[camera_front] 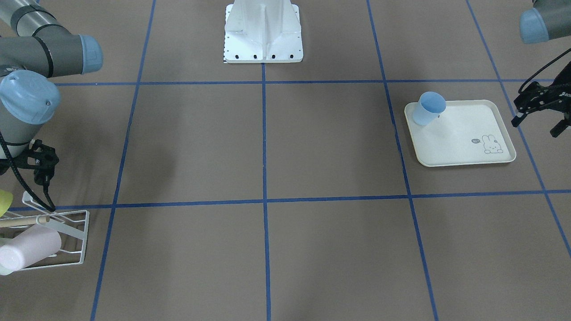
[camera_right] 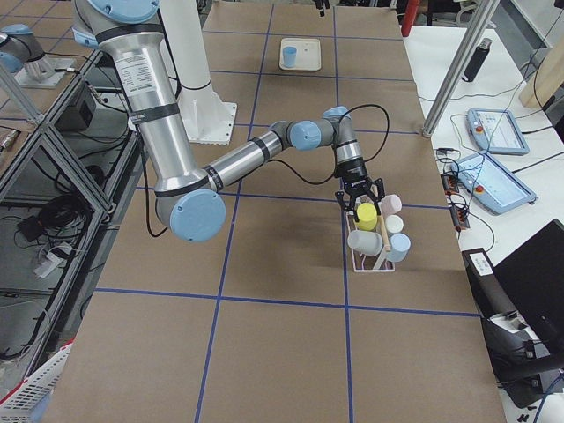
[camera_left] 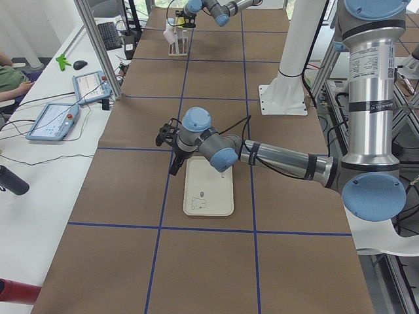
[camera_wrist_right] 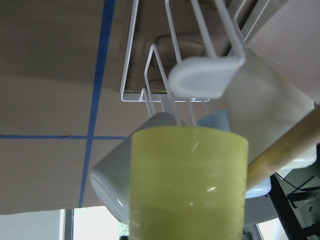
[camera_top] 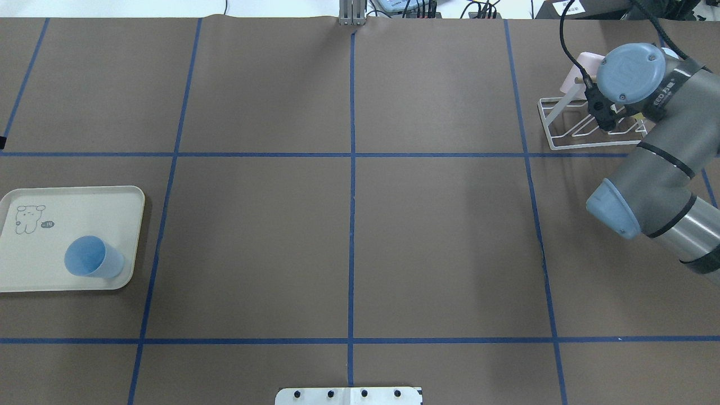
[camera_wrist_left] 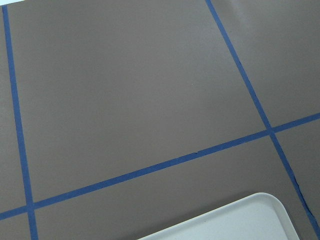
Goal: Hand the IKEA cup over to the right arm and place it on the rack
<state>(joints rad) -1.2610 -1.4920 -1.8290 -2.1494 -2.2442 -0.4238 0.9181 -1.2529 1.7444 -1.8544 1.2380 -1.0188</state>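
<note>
**Blue cup waits on tray as left gripper hangs open beside it**

I am watching the brown paper-covered table with its blue tape grid, both arms at opposite ends. The grey tubular right arm with light-blue joint caps reaches over the small white wire rack, probably because the rack is where the cup must end up. Its black right gripper sits directly above a yellow-green plastic cup. It grips that cup.

The left arm stands by the cream tray with the rabbit drawing. Its black left gripper is raised just beside the tray's outer edge, fingers spread and empty. The light-blue plastic IKEA cup stands upright across the tray from that gripper, untouched. I judge that the pickup has not begun.

The front-facing and left side views show the left gripper's spread fingers, while the overhead view cuts it off. The left side view hides the cup behind the arm, and the left wrist camera catches only a tray corner. The right wrist camera shows cups and a wooden dowel, but no fingers.
</note>
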